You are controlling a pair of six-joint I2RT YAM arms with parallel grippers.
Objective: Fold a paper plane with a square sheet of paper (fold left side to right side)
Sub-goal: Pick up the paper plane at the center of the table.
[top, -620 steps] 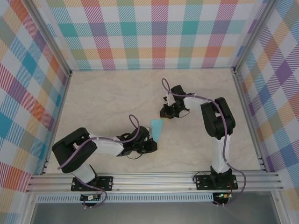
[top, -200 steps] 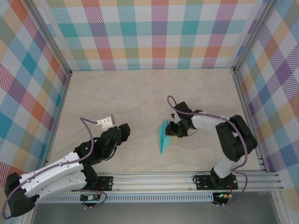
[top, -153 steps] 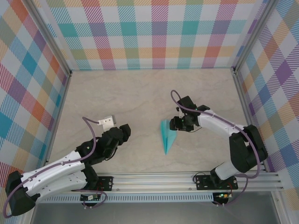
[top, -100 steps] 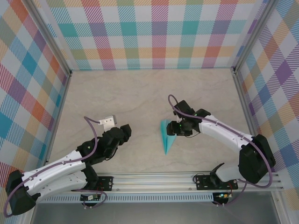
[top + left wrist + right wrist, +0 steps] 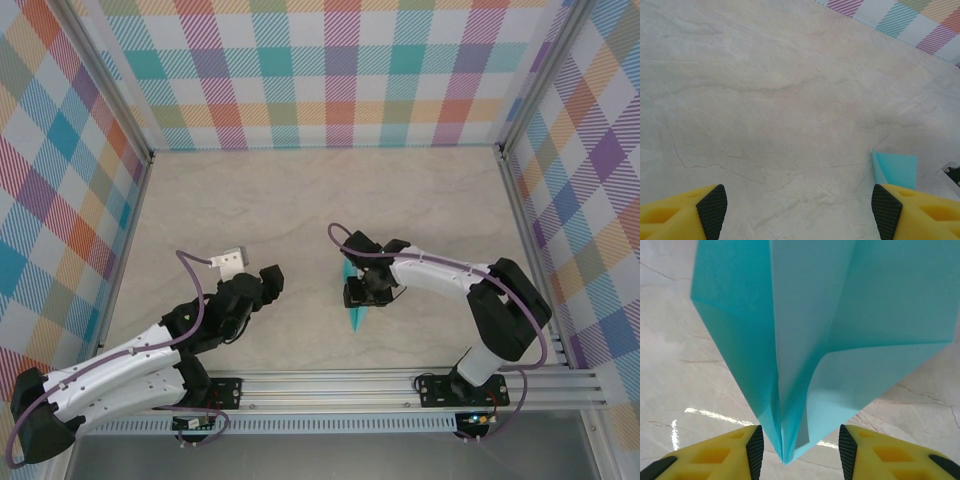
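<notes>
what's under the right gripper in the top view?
The turquoise paper plane, on the table. Its tip pokes out toward the arm bases; the right gripper covers most of the rest.

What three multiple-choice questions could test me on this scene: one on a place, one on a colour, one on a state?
1. Where is the paper plane?
A) far off to the left
B) at the right arm's fingers, near the middle of the table
C) hanging in mid-air

2. What colour is it?
A) turquoise
B) red
C) white

3. How are the left arm's fingers?
A) shut on paper
B) shut on nothing
C) open, holding nothing

Answers:
1 B: the right wrist view shows its pointed end lying between those fingers.
2 A: it is turquoise wherever it shows.
3 C: the left wrist view shows them wide apart over bare table.
</notes>
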